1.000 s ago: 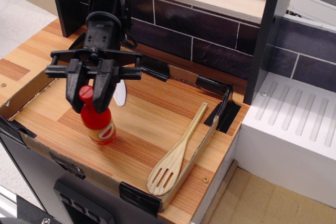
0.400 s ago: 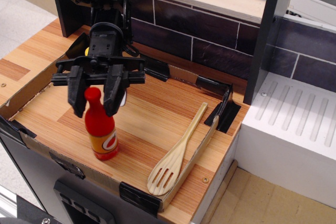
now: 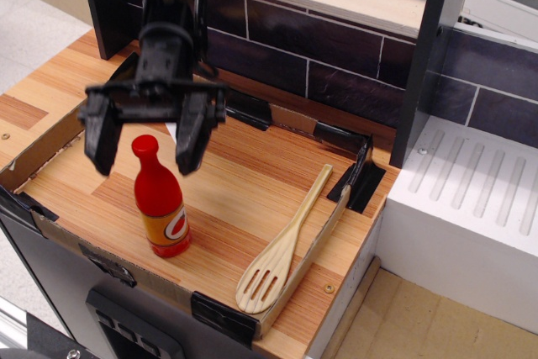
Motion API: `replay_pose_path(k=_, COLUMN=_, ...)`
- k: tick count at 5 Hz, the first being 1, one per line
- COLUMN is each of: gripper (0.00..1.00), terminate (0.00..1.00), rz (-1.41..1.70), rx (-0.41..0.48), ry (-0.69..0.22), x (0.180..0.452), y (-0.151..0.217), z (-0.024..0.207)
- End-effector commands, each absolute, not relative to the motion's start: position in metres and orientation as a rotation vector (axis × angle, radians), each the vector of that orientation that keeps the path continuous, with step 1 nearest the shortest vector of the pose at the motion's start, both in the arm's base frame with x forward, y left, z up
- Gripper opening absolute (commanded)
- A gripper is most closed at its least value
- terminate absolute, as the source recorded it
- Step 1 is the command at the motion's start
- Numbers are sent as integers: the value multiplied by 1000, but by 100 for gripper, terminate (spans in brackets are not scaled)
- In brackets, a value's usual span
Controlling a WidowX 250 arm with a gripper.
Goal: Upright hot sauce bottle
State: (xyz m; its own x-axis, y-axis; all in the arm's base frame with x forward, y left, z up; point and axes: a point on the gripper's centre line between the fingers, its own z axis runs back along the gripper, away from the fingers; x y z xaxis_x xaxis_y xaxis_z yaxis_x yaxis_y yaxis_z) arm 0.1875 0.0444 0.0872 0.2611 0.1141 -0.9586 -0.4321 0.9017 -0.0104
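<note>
A: Where is the glossy red toy hot sauce bottle with the orange-yellow label band (image 3: pixel 160 205)?

B: It stands upright on the light wooden tabletop (image 3: pixel 244 182), toward the front left part of the area fenced by a low cardboard border (image 3: pixel 59 229). Its rounded red cap points up and the red-and-white oval logo faces the camera.

A: And the black end effector (image 3: pixel 144 143)?

B: Its two fingers are spread wide apart, one on each side of the bottle's cap, and neither touches the bottle. The fingertips hang at about the level of the cap and neck.

A: Anything else on the tabletop?

B: A pale wooden slotted spatula (image 3: pixel 282 250) lies to the right of the bottle, well apart from it, with its handle running up along the right cardboard edge. Black clips (image 3: pixel 359 176) hold the cardboard at its corners. Behind the tabletop runs a wall of dark tiles (image 3: pixel 319 48).
</note>
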Motion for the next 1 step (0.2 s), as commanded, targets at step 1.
replay_pose_path(k=1, gripper=100, terminate=100, rz=373, rx=-199, ry=912, x=218, y=64, z=147)
